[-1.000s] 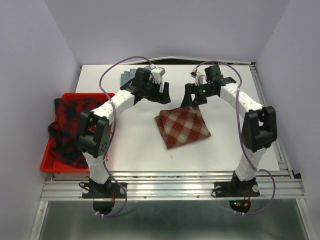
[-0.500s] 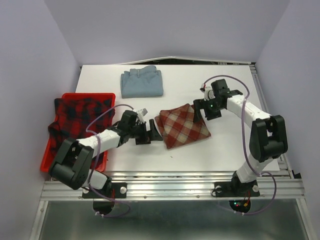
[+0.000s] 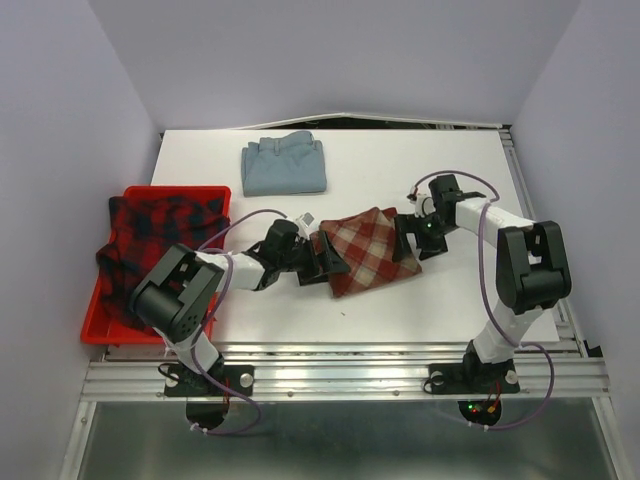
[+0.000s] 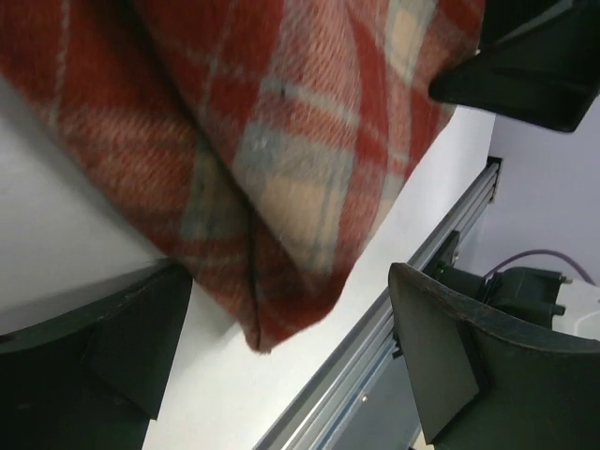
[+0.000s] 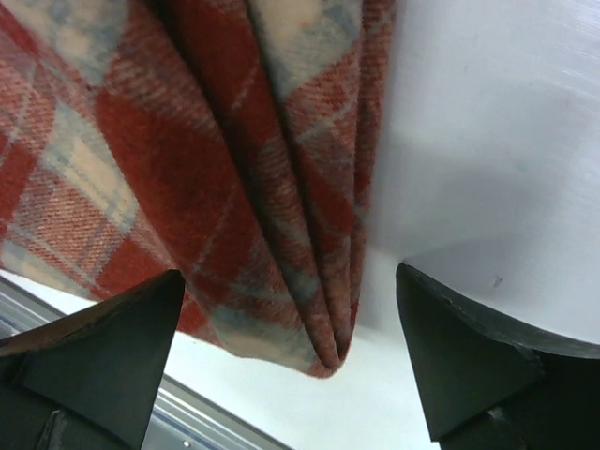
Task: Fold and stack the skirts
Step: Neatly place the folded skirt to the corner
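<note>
**Soft folded check skirt: take every layer at the 2 side corners**

The check skirt (image 3: 365, 250) lies folded as a tilted square in the middle of the table (image 3: 270, 310). The left gripper (image 3: 325, 258) is at its left corner and the right gripper (image 3: 405, 240) at its right edge. Both sets of jaws stand wide apart and hold nothing. Each wrist view shows a corner of the cloth sitting between them, low to the tabletop.

Expect a light, limp bundle. The weave looks thick and fuzzy, so it should grip well and not slip. It has no stiffness, though, and lifted from 2 points it will likely sag in the middle. The right wrist view shows several layers meeting at the folded edge. Pinch only the top 1 and the fold probably opens. Slide 1 finger beneath the whole stack and close over every layer, well in from the tip of the corner.

The blue skirt (image 3: 285, 165) lies folded near the far edge, well apart, and is a likely base for the stack. The dark plaid skirt (image 3: 150, 240) is bunched, unfolded, in the red tray (image 3: 175, 190) at the left.
</note>
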Robot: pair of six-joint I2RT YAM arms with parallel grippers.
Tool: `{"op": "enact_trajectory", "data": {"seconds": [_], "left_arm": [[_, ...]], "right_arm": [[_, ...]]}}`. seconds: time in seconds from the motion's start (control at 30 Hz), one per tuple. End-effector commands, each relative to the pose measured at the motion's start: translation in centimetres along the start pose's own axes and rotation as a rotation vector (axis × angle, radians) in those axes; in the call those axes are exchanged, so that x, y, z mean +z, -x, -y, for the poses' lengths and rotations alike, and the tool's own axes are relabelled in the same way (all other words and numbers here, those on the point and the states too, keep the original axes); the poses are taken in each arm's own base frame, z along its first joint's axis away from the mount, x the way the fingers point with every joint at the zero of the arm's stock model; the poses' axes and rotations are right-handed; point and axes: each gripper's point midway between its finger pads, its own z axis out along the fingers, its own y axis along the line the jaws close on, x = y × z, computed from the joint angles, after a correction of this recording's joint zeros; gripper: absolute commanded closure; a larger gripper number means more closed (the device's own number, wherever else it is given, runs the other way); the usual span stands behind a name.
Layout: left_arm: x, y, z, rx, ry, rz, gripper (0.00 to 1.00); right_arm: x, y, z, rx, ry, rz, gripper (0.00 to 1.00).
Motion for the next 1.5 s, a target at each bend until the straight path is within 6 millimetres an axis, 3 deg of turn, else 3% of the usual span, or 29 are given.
{"op": "enact_trajectory", "data": {"seconds": [0.0, 0.13, 0.27, 0.3, 0.33, 0.57, 0.7, 0.8, 0.9, 1.13, 1.23, 1.47], "left_arm": [[1.3, 2.3, 1.5, -0.007, -0.045, 0.043, 0.01], [1.9, 3.2, 1.3, -0.007, -0.041, 0.045, 0.02], [1.9, 4.4, 0.9, -0.003, -0.018, 0.053, 0.29], [1.7, 4.6, 0.0, -0.013, 0.024, 0.052, 0.48], [1.6, 5.4, 0.3, 0.000, 0.030, 0.066, 0.59], [0.3, 9.3, -0.3, 0.141, 0.157, 0.135, 1.00], [-0.3, 10.4, -0.5, 0.198, 0.203, 0.151, 1.00], [-0.4, 10.9, -0.7, 0.212, 0.222, 0.157, 1.00], [-0.8, 11.4, -1.5, 0.240, 0.273, 0.150, 1.00], [-1.3, 12.7, -2.0, 0.365, 0.345, 0.120, 1.00], [-1.5, 13.5, -1.5, 0.423, 0.351, 0.122, 1.00], [-3.1, 17.2, 2.2, 0.579, 0.367, 0.208, 1.00]], "right_arm": [[1.7, 0.3, -0.7, -0.013, 0.084, 0.011, 0.00], [2.3, 0.5, -1.1, -0.002, 0.118, 0.021, 0.04], [2.5, 1.2, -1.4, 0.050, 0.131, 0.045, 0.10], [2.5, 1.6, -1.5, 0.069, 0.132, 0.059, 0.14], [2.4, 2.0, -1.7, 0.078, 0.134, 0.072, 0.17], [1.1, 5.2, -2.5, 0.142, 0.141, 0.195, 0.45], [1.1, 7.4, -3.8, 0.107, 0.165, 0.242, 0.69], [2.4, 8.1, -5.0, 0.087, 0.171, 0.221, 0.83], [4.0, 9.3, -4.7, 0.092, 0.125, 0.225, 0.99], [2.3, 11.8, -3.9, 0.124, 0.033, 0.320, 0.99], [0.8, 12.5, -4.6, 0.118, 0.021, 0.367, 0.99], [-3.7, 15.6, -6.7, 0.046, -0.023, 0.511, 0.99]]}}
